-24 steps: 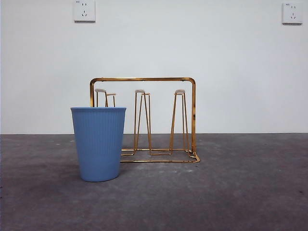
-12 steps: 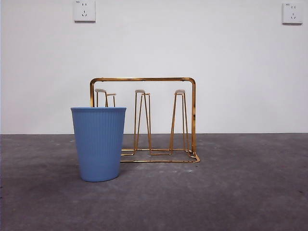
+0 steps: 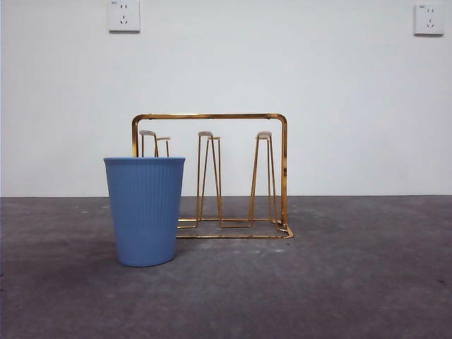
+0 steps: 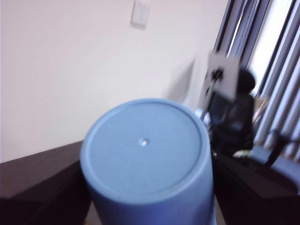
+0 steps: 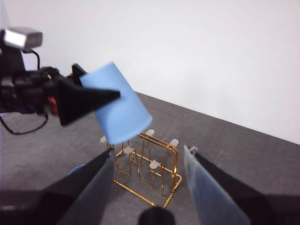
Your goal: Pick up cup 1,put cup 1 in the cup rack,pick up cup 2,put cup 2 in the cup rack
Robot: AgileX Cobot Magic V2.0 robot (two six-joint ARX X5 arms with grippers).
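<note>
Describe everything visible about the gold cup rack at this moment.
The cup rack is shiny gold wire: an arched rectangular handle frame, a rectangular base and narrow upright prongs with pale caps. It stands upright on the dark grey table, no cup on any prong. A blue cup stands in front, hiding its left end; contact cannot be told.

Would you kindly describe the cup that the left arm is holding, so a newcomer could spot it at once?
Start at the gold wire cup rack on the grey table. Above it in the right wrist view, the left gripper grips a pale blue ribbed cup, lifted and tilted. The other blue cup stands upright on the table beside the rack.
</note>
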